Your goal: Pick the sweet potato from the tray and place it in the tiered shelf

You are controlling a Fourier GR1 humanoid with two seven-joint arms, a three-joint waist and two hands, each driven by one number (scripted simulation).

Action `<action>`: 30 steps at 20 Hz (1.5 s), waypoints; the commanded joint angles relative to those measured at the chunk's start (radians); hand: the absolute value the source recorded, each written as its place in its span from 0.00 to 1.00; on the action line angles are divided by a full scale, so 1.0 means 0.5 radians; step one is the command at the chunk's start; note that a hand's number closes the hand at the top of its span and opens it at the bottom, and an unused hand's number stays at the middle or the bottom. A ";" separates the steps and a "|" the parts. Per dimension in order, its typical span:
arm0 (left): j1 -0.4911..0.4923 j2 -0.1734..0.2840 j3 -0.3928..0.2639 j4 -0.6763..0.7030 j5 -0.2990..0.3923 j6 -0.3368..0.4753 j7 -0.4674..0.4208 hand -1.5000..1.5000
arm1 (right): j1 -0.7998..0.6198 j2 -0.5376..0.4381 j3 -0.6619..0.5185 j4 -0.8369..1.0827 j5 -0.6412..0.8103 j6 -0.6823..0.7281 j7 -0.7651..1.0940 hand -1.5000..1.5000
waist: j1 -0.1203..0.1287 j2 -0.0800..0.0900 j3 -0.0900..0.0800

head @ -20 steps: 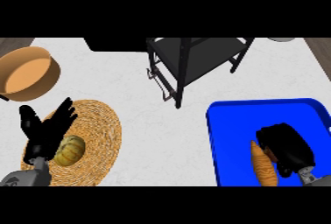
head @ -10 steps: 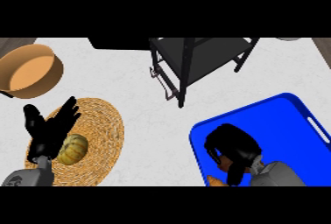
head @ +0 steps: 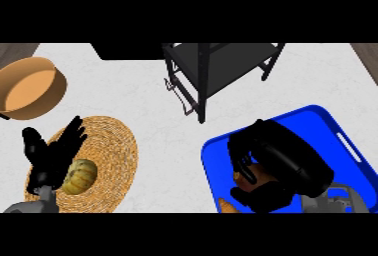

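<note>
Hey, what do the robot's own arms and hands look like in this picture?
Both hands are glossy black with separate fingers and a thumb: the left hand at the view's left, the right hand at its right. Each sits on a grey forearm, visible only at the lower edge. No cables show.

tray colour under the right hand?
Bright blue. The tray shows best in the head view, with the right hand over it.

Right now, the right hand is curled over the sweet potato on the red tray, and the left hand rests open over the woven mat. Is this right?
Not quite: the tray is blue, not red, as the head view shows. The rest holds: the right hand is curled over the sweet potato there, and the left hand rests open over the woven mat.
</note>
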 commanded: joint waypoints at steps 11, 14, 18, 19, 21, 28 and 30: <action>-0.010 -0.118 -0.045 0.163 -0.006 -0.052 -0.026 0.50 | -1.196 0.016 -0.877 -0.015 -0.772 0.329 1.146 1.00 | 0.022 0.021 -0.024; -0.075 -0.058 0.018 0.181 0.017 -0.074 0.017 0.50 | -1.503 -0.077 -1.035 0.249 -0.827 0.276 1.254 1.00 | 0.029 0.026 -0.023; -0.015 -0.110 -0.030 0.098 -0.025 -0.050 0.024 0.50 | -1.704 -0.128 -1.051 0.585 -0.742 0.162 1.177 1.00 | 0.055 0.029 -0.021; 0.022 -0.092 0.007 0.110 0.040 -0.125 -0.029 0.50 | -1.840 -0.189 -1.130 0.707 -0.772 0.163 1.198 1.00 | 0.069 0.031 -0.022; -0.009 -0.100 -0.017 0.140 0.001 -0.121 -0.030 0.50 | -1.899 -0.257 -1.124 0.874 -0.722 0.165 1.075 1.00 | 0.066 0.036 -0.021; -0.004 -0.125 -0.015 0.108 -0.040 -0.091 -0.046 0.50 | -2.004 -0.333 -1.023 1.428 -0.533 0.083 0.569 1.00 | 0.076 0.042 -0.020; 0.044 -0.100 0.002 0.033 -0.031 -0.097 0.005 0.50 | -2.020 -0.339 -0.972 1.461 -0.546 0.161 0.609 1.00 | 0.067 0.032 -0.019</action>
